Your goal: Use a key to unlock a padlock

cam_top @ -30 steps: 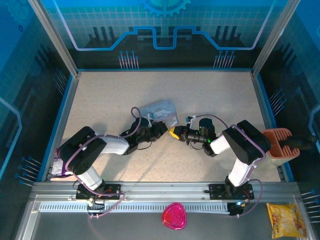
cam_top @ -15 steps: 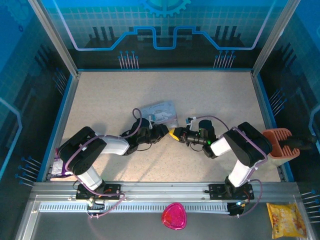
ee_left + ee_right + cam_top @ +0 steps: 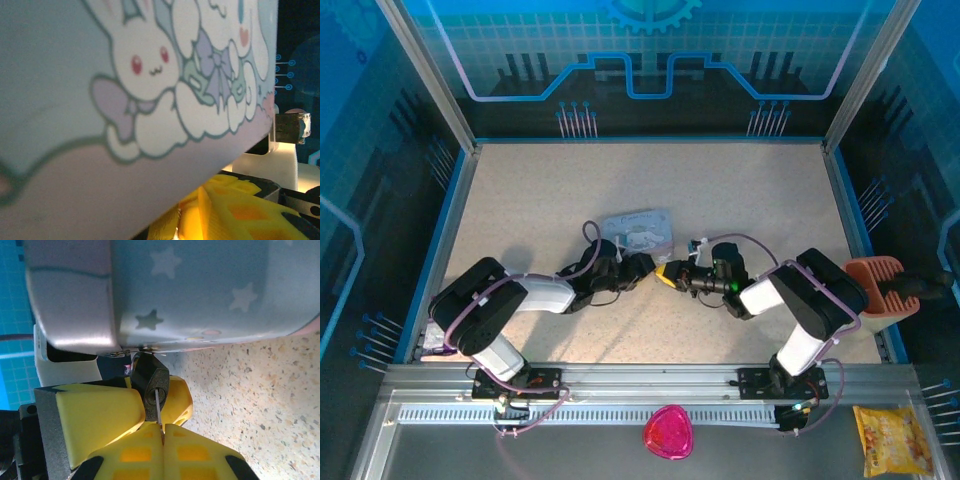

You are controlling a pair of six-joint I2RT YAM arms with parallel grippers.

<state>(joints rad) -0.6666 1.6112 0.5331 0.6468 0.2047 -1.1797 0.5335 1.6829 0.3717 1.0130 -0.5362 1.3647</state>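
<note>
The padlock sits just under the tin's edge in the right wrist view, pinched by the left gripper. The right gripper is clamped on the key, its tip at the keyhole. In the left wrist view, the tin's cartoon print looms close. From above, both grippers meet beside the tin on the table.

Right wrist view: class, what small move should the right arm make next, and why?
Probably a gentle twist of the right wrist to turn the key. Its thin blade, pinched in the right jaws, already appears to sit in the keyhole of the padlock, which the left jaws clamp from both sides just beside the tin. How deep the blade sits cannot be told.
</note>
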